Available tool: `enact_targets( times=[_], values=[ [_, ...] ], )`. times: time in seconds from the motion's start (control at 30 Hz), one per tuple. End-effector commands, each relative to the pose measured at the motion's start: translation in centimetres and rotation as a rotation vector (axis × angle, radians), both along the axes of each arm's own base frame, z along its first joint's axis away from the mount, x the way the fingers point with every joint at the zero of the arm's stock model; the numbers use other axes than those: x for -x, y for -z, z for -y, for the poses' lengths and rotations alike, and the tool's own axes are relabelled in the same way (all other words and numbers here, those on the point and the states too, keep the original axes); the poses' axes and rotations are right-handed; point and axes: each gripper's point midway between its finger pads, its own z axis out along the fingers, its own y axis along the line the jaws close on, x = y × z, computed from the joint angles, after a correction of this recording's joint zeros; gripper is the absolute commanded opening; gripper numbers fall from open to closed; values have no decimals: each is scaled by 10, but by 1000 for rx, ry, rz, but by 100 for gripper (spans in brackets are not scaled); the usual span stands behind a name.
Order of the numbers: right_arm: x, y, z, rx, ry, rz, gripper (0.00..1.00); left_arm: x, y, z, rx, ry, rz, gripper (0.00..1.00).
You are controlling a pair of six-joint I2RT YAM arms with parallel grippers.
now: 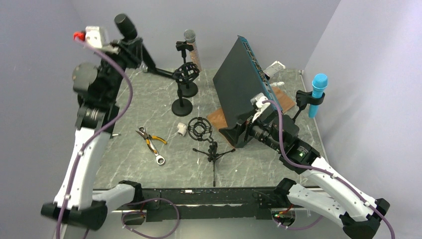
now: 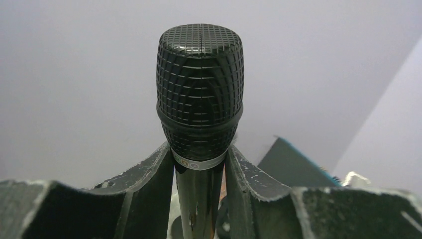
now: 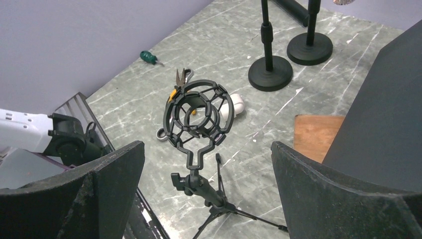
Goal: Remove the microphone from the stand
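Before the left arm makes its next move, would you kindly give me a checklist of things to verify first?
1. Left tool shut on the microphone just below its head: ok.
2. Microphone free of every stand, held high over the far left of the table: ok.
3. Ring mount on the tripod empty: ok.
4. Tripod standing on its legs: ok.
5. Right tool open and holding nothing: ok.
6. Microphone's lower end free of any cable: cannot tell, it is hidden.
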Motion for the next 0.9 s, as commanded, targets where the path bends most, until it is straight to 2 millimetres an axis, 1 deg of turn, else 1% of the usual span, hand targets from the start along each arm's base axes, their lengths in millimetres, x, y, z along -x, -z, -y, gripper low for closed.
enact_targets(
  times=[0.0,0.03,0.1,0.2,0.27,0.33,0.37,0.4,0.47,0.5,0.53,0.6,0.67,0.73,0.77,0.8,0.83,0.87],
  values=[
    [2,-16,3,-50,12,29,100,9,73,-54,-66,-263,-174,16],
    [2,-16,2,-50,8,26,100,11,93,-60,-36,-279,-230,16],
    [4,-16,1,-52,-3,22,100,16,127,-74,10,-311,-317,16],
    [7,-15,0,-63,-14,18,100,22,174,-96,127,-360,-441,17],
    [9,-15,1,-74,-17,14,100,22,198,-114,238,-381,-510,19],
    [11,-14,1,-83,-24,6,100,18,224,-130,381,-381,-589,19],
    [12,-15,2,-88,-24,5,100,16,241,-134,475,-358,-644,19],
    [13,-15,2,-91,-24,5,100,15,261,-144,582,-370,-702,15],
    [15,-17,6,-95,-16,12,100,13,303,-153,825,-345,-782,9],
    [15,-18,8,-98,-12,17,100,8,316,-157,932,-310,-769,5],
    [16,-20,9,-103,-9,23,100,2,327,-158,1019,-265,-738,3],
    [17,-24,12,-104,-1,36,100,-11,337,-164,1096,-235,-683,2],
    [16,-27,14,-100,5,47,100,-25,345,-169,1088,-278,-701,2],
    [15,-30,14,-96,8,58,100,-43,345,-173,1061,-326,-693,3],
    [14,-32,14,-94,9,62,100,-54,341,-175,1059,-340,-677,3],
    [13,-33,14,-93,12,65,100,-65,346,-175,1071,-349,-684,2],
    [12,-34,13,-92,13,66,100,-80,359,-176,1087,-359,-712,2],
    [10,-34,12,-88,13,64,100,-92,368,-176,1106,-357,-737,2]
  ],
)
